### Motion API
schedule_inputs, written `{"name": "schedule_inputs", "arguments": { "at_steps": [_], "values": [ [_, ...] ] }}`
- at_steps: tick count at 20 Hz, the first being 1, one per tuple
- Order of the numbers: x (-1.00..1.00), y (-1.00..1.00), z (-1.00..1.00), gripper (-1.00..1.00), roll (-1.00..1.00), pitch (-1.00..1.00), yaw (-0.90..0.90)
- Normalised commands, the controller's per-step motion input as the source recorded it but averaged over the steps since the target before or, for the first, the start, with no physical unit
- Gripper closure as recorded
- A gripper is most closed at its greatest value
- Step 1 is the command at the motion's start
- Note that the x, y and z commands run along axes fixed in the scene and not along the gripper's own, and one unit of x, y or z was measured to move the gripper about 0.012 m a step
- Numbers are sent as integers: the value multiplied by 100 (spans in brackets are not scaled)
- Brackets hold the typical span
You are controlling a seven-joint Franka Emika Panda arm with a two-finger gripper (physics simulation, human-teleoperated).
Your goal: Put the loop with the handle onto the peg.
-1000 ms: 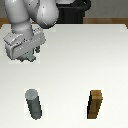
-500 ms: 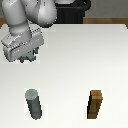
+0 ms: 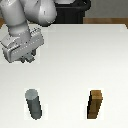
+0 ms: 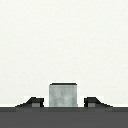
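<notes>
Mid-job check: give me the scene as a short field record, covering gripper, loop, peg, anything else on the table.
gripper: over the table, toward the exterior view's left, behind the peg
jaw state: cannot tell; in the wrist view both fingertips flank a grey piece
loop with the handle: likely that grey piece between the fingers; its ring is not visible
peg: upright, bare, nothing on it
brown block: upright, on the exterior view's right of the peg, apart from it
task status: loop not yet on peg
</notes>
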Motion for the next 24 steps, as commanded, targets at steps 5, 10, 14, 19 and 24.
{"name": "schedule_inputs", "arguments": {
  "at_steps": [5, 10, 14, 19, 24],
  "values": [
    [0, 0, 0, 100, 0, 0, 0],
    [0, 0, 20, 100, 0, 0, 0],
    [0, 0, 0, 100, 0, 0, 0],
    [0, 0, 60, 100, 0, 0, 0],
    [0, 0, 100, 100, 0, 0, 0]
  ]
}}
